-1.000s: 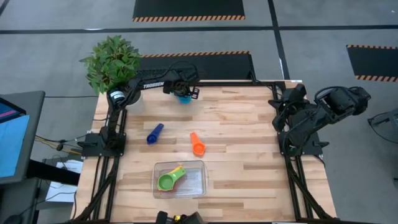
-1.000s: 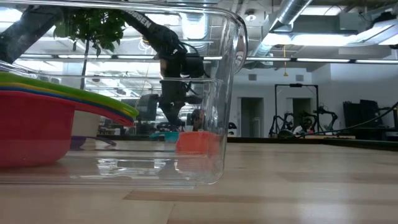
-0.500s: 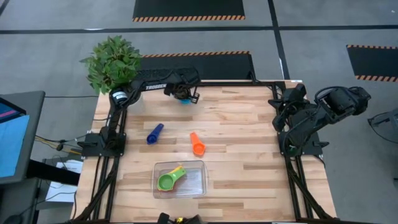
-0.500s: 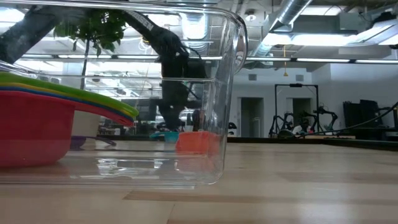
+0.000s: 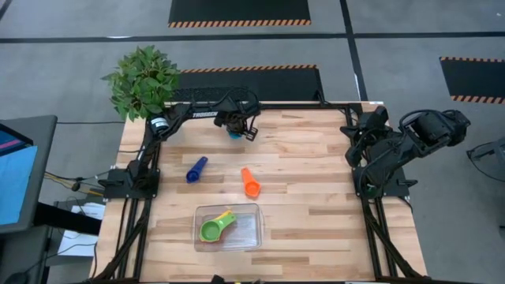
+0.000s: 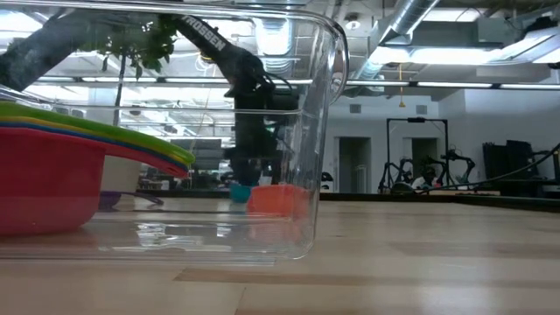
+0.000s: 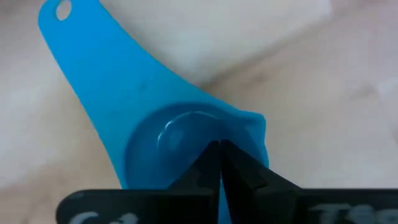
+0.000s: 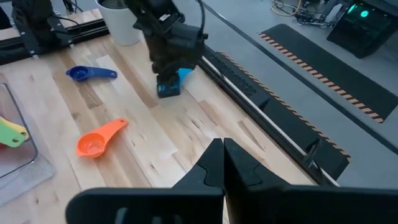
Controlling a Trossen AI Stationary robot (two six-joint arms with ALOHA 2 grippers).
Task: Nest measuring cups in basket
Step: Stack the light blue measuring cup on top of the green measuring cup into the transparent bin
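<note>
My left gripper (image 5: 237, 128) reaches over the table's far middle, points down and is shut on a light blue measuring cup (image 7: 163, 134), which the right wrist view also shows (image 8: 185, 74). A blue cup (image 5: 196, 169) and an orange cup (image 5: 249, 183) lie loose on the wood. The clear basket (image 5: 254, 229) stands near the front edge with green, yellow and red cups (image 5: 215, 229) nested inside. My right gripper (image 8: 219, 148) is shut on nothing, and its arm is folded at the table's right edge. My left gripper pinches the light blue cup's bowl wall (image 7: 249, 127) between its two fingers, on the side away from the handle. The fingers come from above, pointing down. The handle (image 7: 68, 43) sticks out sideways. Whether the cup is clear of the table, I cannot tell.
A potted plant (image 5: 142, 79) stands at the far left corner, close to the left arm. The black frame rail (image 8: 249, 81) runs along the far edge. Bare wood lies between the loose cups and the right arm (image 5: 394, 150).
My left gripper has gone toward the table's right and near edges and a little down, rolling its wrist. It stays shut on the light blue cup, which has travelled with it. The right arm has kept still.
</note>
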